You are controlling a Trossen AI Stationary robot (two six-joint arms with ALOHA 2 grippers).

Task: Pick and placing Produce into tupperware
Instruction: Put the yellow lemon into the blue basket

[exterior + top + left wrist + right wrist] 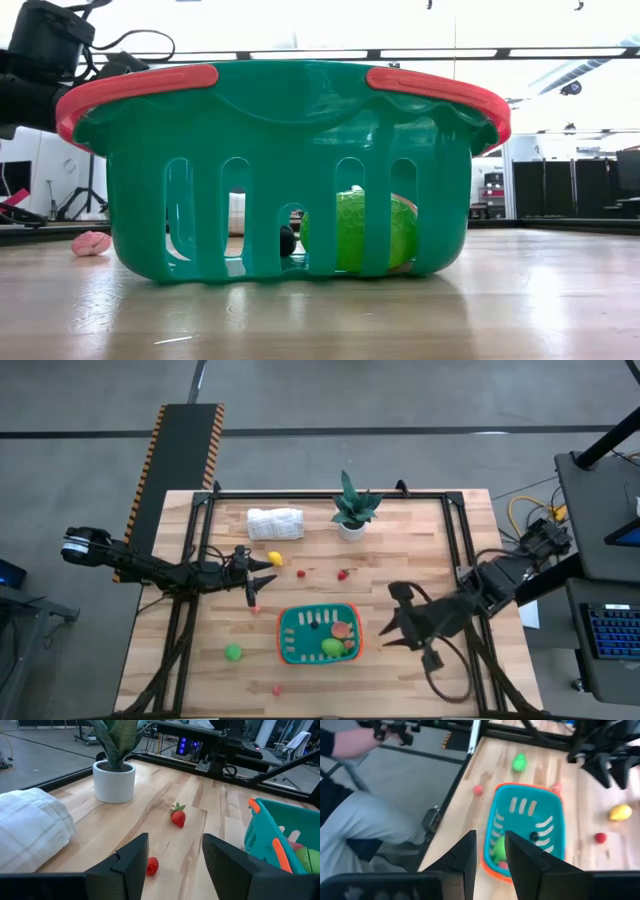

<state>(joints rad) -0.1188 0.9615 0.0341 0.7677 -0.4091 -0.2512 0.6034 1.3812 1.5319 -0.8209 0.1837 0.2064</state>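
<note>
The left gripper (252, 592) hung half open and empty over the tabletop's left part, lined up on a small red berry (152, 866). The right gripper (490, 851), narrowed and empty, sat beside the tub (283, 631) near the front edge, likely after dropping fruit inside.

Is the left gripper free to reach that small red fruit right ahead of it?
Probably yes. The left gripper is open, and the small red fruit lies on bare table between its fingers. The strawberry and plant pot sit farther off, out of the way.
</note>
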